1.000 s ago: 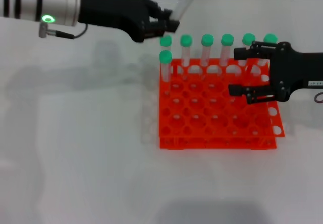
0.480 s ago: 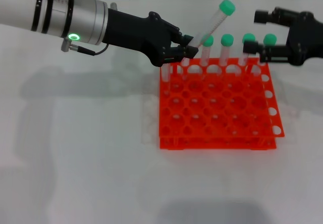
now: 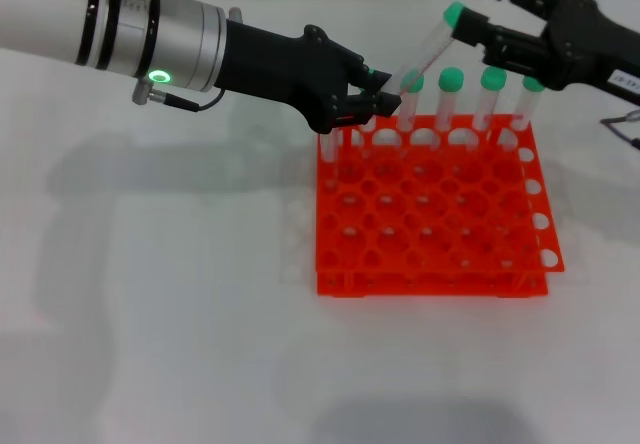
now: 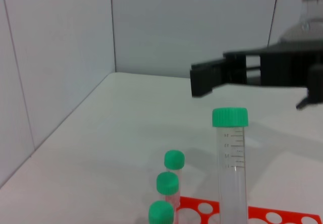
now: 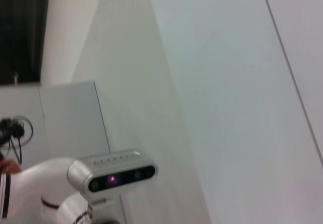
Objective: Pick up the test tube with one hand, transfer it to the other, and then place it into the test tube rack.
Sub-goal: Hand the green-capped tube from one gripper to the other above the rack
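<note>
My left gripper [image 3: 374, 96] is shut on the lower end of the test tube [image 3: 425, 52], just above the back left of the orange-red test tube rack [image 3: 430, 226]. The clear tube slants up and to the right, and its green cap [image 3: 455, 12] is at the top. My right gripper [image 3: 482, 6] is open at the back right, its fingertips right next to the cap; whether they touch it I cannot tell. In the left wrist view the test tube [image 4: 231, 168] stands upright with the right gripper's black fingers [image 4: 207, 79] above its cap. The right wrist view shows none of these.
Several other green-capped tubes [image 3: 450, 99] stand in the rack's back row, below the held tube; three of them [image 4: 167, 183] show in the left wrist view. White tabletop [image 3: 160, 294] lies left of and in front of the rack. A grey wall [image 4: 192, 27] stands behind the table.
My right gripper has risen and moved left to the tube's cap. My left gripper has shifted slightly right, and the tube now leans further to the right.
</note>
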{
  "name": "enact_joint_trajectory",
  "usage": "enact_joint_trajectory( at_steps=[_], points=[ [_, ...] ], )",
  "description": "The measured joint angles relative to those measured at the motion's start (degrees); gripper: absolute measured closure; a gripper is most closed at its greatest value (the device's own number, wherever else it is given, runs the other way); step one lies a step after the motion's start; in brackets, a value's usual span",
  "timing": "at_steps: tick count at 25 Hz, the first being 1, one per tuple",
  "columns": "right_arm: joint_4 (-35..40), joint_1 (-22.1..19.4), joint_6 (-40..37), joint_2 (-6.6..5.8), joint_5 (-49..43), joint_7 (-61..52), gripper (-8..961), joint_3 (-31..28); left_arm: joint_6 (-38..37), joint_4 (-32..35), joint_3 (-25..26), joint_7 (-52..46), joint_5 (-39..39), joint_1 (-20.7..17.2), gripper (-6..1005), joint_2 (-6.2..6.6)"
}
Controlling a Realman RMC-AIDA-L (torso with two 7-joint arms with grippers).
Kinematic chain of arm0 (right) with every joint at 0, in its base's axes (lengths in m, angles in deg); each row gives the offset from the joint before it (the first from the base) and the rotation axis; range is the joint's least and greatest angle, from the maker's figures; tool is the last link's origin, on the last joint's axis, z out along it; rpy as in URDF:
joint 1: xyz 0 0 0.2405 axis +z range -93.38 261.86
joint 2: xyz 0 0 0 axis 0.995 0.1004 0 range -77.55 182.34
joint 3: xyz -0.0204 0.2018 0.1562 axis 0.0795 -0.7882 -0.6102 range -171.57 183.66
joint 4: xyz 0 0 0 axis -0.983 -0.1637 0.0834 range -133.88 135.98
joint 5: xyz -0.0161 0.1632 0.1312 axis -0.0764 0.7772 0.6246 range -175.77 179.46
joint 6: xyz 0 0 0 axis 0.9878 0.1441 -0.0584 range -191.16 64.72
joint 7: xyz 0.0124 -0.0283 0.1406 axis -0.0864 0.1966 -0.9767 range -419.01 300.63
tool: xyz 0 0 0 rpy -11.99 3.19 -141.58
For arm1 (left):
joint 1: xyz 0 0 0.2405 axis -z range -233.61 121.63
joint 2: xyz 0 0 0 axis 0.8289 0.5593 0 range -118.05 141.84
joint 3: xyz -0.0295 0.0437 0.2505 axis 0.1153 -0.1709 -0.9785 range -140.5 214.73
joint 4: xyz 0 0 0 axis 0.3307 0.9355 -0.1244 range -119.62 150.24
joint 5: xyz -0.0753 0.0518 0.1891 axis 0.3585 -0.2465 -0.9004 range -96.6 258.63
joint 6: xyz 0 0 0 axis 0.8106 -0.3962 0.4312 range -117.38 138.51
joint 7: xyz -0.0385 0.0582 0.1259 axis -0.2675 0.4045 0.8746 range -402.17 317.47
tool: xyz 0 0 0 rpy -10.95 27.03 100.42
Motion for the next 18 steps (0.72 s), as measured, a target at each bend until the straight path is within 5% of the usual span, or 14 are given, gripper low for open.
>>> enact_joint_trajectory(
  at_steps=[6,18],
  points=[
    [-10.52,2.36,-0.87,0.56,4.04,10.90,81,-0.36,-0.29,0.06,0.30,0.76,0.28,-0.12,749,-0.10],
    [-13.70,2.02,1.22,0.61,5.58,14.51,81,-0.42,-0.62,2.15,0.40,0.70,0.52,-1.16,739,-0.98]
  ],
)
